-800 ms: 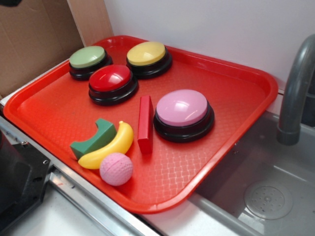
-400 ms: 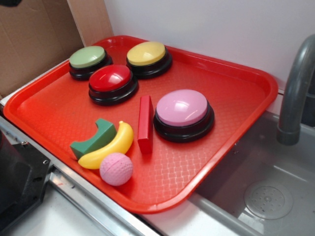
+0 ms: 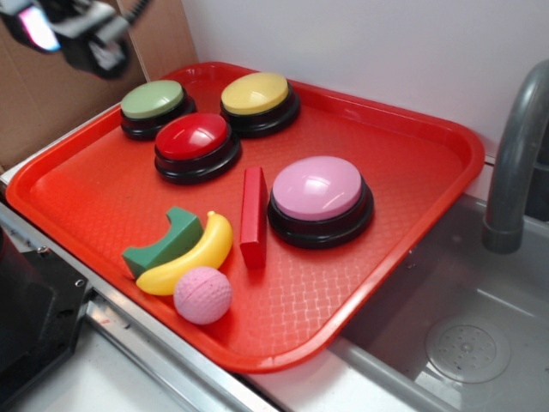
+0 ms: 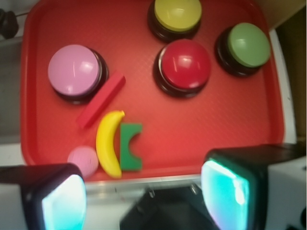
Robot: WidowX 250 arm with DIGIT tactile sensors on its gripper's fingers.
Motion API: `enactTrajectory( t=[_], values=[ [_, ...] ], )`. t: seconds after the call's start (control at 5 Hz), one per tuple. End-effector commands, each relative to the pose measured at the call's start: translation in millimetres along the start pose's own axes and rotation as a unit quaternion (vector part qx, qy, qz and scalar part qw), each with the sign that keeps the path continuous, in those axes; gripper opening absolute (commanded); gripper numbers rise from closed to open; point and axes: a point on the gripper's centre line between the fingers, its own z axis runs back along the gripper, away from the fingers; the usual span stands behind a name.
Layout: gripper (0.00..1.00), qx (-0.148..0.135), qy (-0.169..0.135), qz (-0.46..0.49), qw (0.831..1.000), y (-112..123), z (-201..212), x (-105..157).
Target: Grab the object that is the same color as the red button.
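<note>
The red block (image 3: pixel 253 217) is lying flat on the red tray (image 3: pixel 403 249), pretty much in the middle of the exterior frame, squeezed between the banana (image 3: pixel 190 255) on its left and the pink button (image 3: pixel 319 200) on its right, just beside that button's black base. Starting at the near edge of the tray in the exterior view, there's a pink ball (image 3: pixel 203 294) at lower left, touching or almost touching the banana's lower end, and a green arch-shaped block (image 3: pixel 163 244) tucked against the banana's left side. Further back, left of center, sits the red button (image 3: pixel 196 147), well apart from the block, and behind it the green button (image 3: pixel 155 108) and yellow button (image 3: pixel 259 103) sit side by side near the tray's far rim. A grey faucet (image 3: pixel 517 163) curves up at the right edge over a sink. The gripper (image 4: pixel 144 194) is way up in the top left corner of the exterior frame, blurred, off beyond the green button and nowhere near the block. From the wrist view, its two fingers (image 4: pixel 55 199) show up at the bottom corners, spread wide apart with nothing between them, and the whole tray is laid out beyond them, the red block angled diagonally at center left.
</note>
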Motion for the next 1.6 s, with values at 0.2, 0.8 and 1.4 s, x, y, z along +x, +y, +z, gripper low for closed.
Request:
enactTrajectory(
  t=[0.2,0.8,1.4],
  values=[
    [1.0,-0.061,-0.054,-0.027,0.996,-34,-83,34],
    [1.0,-0.039,-0.018,-0.045,0.998,-57,-123,37],
    [1.0,-0.041,-0.01,-0.046,0.998,-67,-141,35]
  ],
)
